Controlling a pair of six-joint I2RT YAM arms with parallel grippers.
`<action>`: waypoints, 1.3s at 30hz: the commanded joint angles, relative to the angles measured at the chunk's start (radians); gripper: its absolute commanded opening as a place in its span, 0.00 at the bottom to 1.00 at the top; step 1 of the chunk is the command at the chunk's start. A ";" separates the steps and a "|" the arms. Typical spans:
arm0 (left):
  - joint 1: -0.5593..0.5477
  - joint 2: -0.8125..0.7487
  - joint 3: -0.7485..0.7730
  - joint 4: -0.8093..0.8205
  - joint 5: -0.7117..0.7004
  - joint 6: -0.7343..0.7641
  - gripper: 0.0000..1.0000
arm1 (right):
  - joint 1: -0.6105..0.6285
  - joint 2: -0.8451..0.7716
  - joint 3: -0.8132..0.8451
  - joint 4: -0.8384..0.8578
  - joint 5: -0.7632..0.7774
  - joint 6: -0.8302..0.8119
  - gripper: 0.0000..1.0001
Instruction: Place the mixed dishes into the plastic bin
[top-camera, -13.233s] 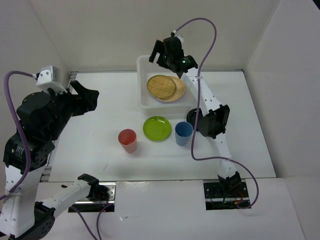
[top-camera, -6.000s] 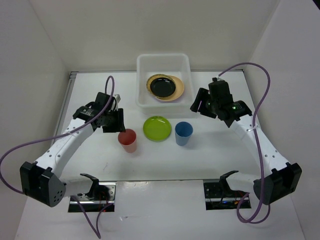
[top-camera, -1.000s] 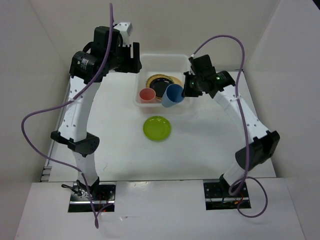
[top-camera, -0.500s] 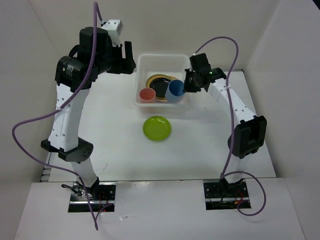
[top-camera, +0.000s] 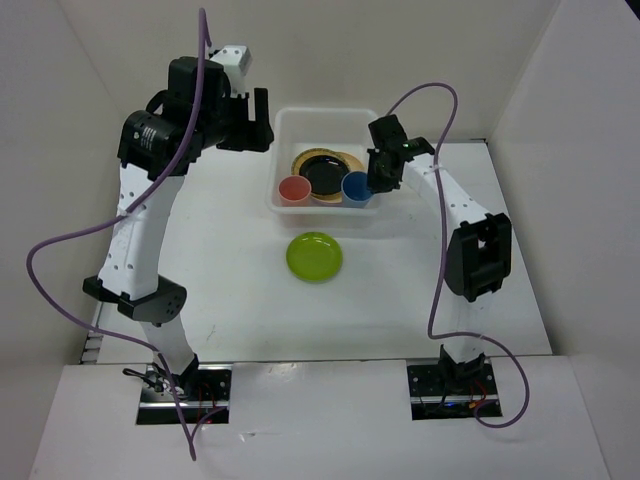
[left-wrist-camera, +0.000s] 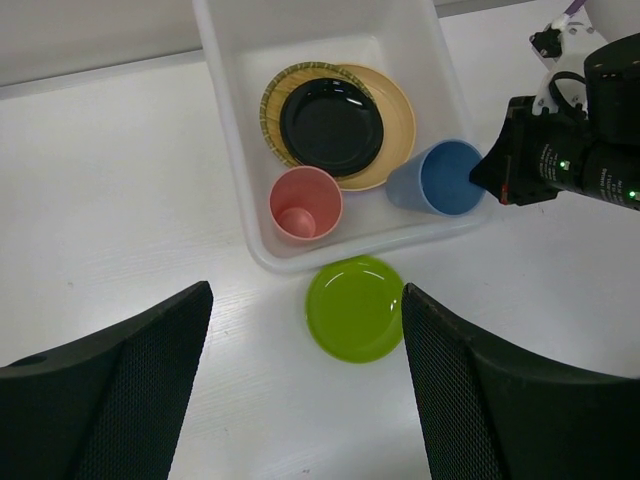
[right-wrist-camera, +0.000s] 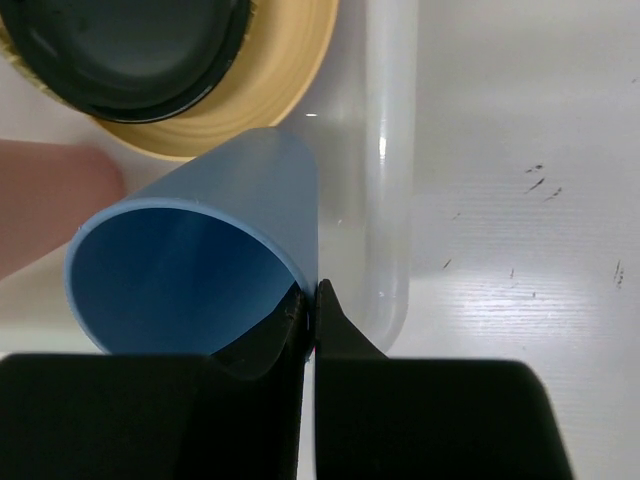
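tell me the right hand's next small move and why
Probably open the right hand to let go of the blue cup: it pinches the cup's rim, and the cup is already inside the plastic bin, beside the red cup.

White table (top-camera: 225, 300) enclosed by plain white walls (top-camera: 330, 50).

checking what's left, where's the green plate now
Top view: the lime green plate lies on the table just outside the plastic bin, on its near side, close to the red cup and blue cup.
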 joint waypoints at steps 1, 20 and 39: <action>0.004 -0.030 -0.002 0.022 -0.009 0.000 0.83 | -0.007 0.016 0.069 -0.022 0.059 -0.012 0.00; 0.004 -0.058 -0.031 0.022 -0.009 0.000 0.90 | -0.007 -0.007 0.088 -0.031 0.079 -0.012 0.43; 0.014 -0.639 -1.085 0.391 0.263 -0.159 0.71 | 0.043 -0.714 -0.611 0.248 -0.272 0.170 0.77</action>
